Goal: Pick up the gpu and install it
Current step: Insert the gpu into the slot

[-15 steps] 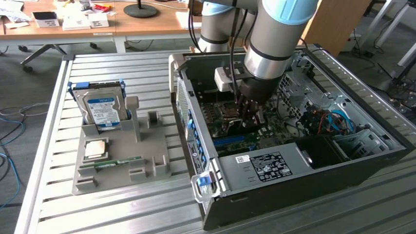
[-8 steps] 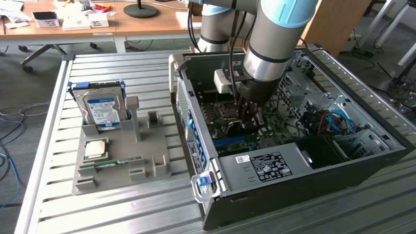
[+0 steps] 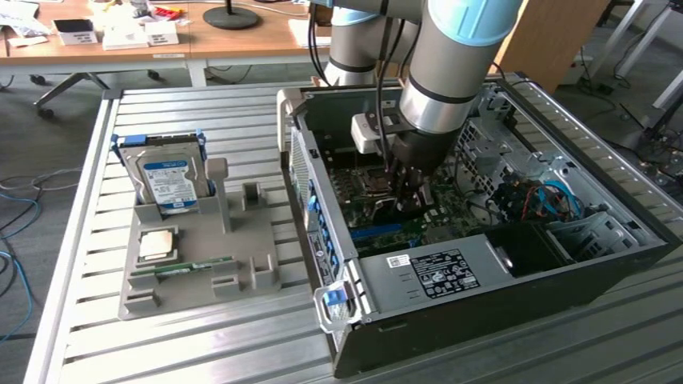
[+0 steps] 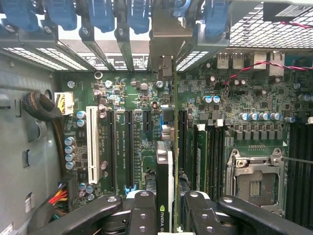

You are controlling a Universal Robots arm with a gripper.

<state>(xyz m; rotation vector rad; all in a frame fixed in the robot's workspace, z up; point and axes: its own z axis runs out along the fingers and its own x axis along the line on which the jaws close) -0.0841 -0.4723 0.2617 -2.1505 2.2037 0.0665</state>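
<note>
The gpu (image 4: 165, 161) stands edge-on between my fingers (image 4: 142, 213), a thin card with a dark face and a green logo near the grip. My gripper (image 4: 169, 215) is shut on it. The card runs over the green motherboard (image 4: 132, 98) in line with the long black slots. Its silver bracket end (image 4: 166, 66) reaches the rear slot openings under the blue latches. I cannot tell whether its lower edge sits in a slot. In the exterior view my gripper (image 3: 412, 190) is down inside the open computer case (image 3: 597, 264), just over the board.
A white slot (image 4: 91, 142), memory sticks (image 4: 200, 147) and the processor socket (image 4: 254, 183) flank the card. Cables (image 4: 56, 198) bunch at one side. On the exterior view's left, a grey holder (image 3: 251, 272) carries a hard drive (image 3: 171, 180), a chip (image 3: 158, 244) and a RAM stick (image 3: 197, 266).
</note>
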